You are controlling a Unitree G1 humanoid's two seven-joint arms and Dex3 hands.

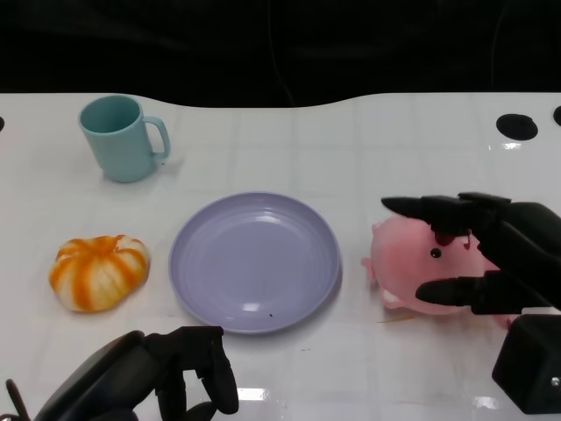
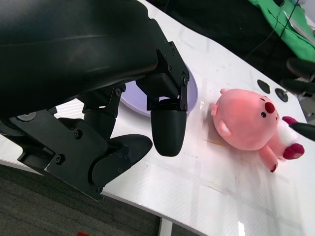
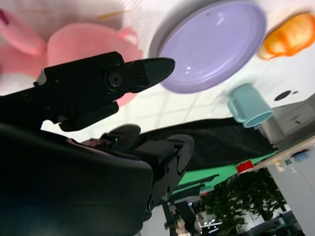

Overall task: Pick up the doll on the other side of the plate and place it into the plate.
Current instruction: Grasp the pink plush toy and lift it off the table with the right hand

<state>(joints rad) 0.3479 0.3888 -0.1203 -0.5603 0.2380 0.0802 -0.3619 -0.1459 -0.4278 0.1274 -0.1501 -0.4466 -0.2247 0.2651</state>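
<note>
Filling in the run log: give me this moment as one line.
phase: reaching | right hand: fingers spread over pink doll, not gripping | left hand: idle, curled | plate: empty | doll: on table right of plate

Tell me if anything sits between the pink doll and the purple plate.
Nothing visible does. The pink doll lies just right of the purple plate, bare white table between them. The right robot hand is above the doll.

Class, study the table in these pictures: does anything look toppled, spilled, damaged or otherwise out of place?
Only the pink doll: it lies tipped on its side beside the purple plate, not in it, with the right hand spread above it. The teal cup stands upright, the plate is bare, and nothing is spilled.
</note>
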